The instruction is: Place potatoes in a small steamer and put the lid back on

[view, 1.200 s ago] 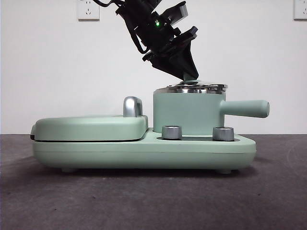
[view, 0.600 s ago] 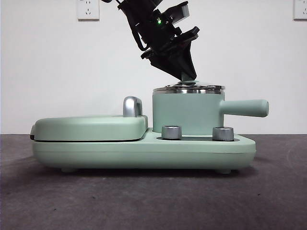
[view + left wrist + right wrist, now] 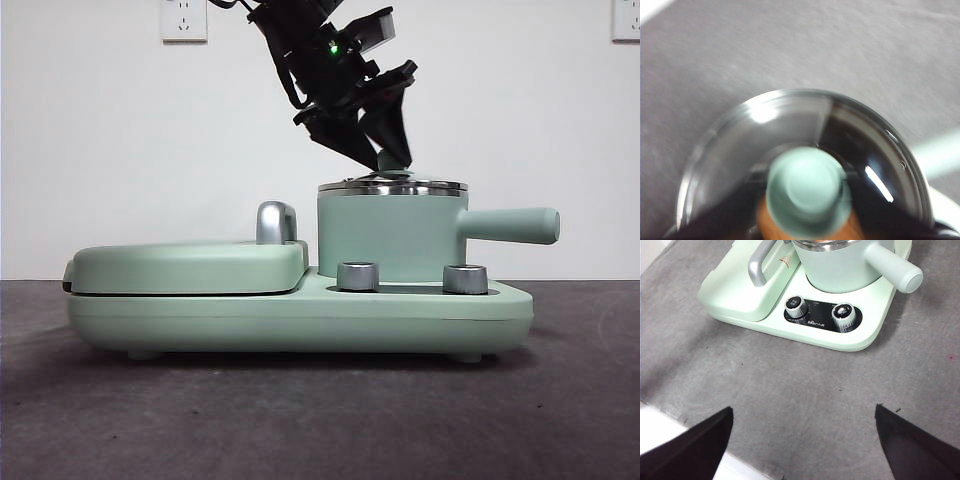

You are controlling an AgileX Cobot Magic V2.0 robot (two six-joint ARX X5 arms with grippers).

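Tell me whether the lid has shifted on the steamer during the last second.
Yes. The lid settled level onto the small steamer; its right edge sat slightly raised earlier.

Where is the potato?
In the left wrist view, the potato sits inside the small steamer, showing orange under the glass lid beside its knob.

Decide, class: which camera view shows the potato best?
The left wrist view: the potato shows as an orange patch through the glass lid, beneath its knob. The right wrist view shows only an orange sliver inside the steamer; the front view hides it.
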